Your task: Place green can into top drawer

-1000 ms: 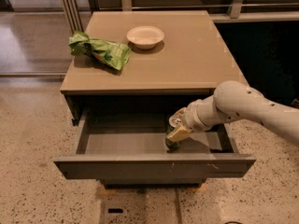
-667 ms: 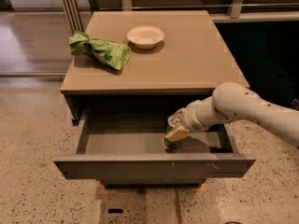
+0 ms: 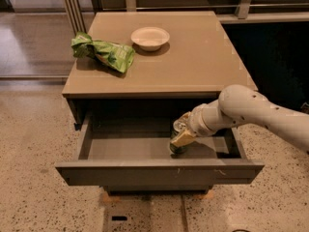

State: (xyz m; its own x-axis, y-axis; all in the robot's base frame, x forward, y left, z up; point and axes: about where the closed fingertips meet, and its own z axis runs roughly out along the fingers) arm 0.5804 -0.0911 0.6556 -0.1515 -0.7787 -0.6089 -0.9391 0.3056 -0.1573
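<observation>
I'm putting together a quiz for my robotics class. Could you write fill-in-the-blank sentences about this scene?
1. The top drawer stands ____.
2. The gripper is letting go of the green can inside the drawer, toward its ____ side.
3. On the table lie a green snack bag and a white ____.
Missing words: open; right; bowl.

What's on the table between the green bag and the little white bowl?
Nothing, just bare tabletop, as the camera view shows. The gripper is letting go of the green can down in the open top drawer.
</observation>
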